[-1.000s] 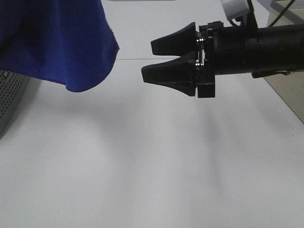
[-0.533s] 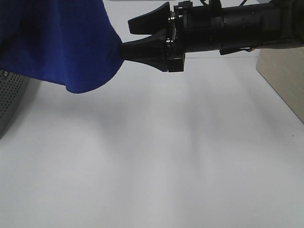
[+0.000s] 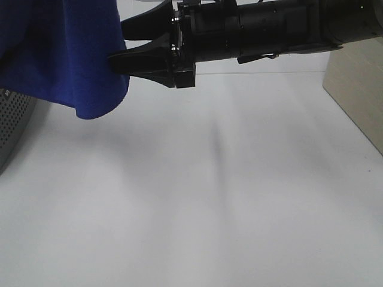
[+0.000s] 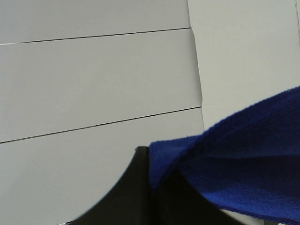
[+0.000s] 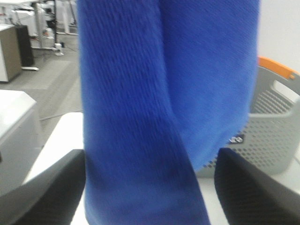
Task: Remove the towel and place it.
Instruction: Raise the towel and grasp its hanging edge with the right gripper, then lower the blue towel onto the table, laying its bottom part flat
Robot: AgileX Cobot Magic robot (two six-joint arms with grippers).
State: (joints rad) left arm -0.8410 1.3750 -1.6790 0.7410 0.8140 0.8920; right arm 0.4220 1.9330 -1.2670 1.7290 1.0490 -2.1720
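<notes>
Your towel (image 3: 60,54) hangs in the air at the upper left of the high view, its lowest fold clear above the white bench (image 3: 209,197). Your left fingers (image 4: 131,197) are closed on it. The left wrist view shows a fold of blue plush pinched at their tips, with the rest of the cloth running off to one side in front of pale wall panels (image 4: 93,84).

Your right fingers (image 3: 140,60) reach in from the right side and across the top of the high view. They stand wide apart, and in the high view their tips overlap the towel's right edge. In the right wrist view the cloth hangs straight down between them and fills most of the gap. You cannot tell from either view whether a finger actually touches it.

A grey perforated basket (image 5: 276,122) with an orange patch on its rim sits on the bench behind the towel. In the high view its mesh wall (image 3: 12,119) shows at the left edge, just below the cloth. A wood-toned panel (image 3: 359,89) stands at the bench's right side, well apart from the towel. The right arm (image 3: 275,27) spans the top of the high view.
</notes>
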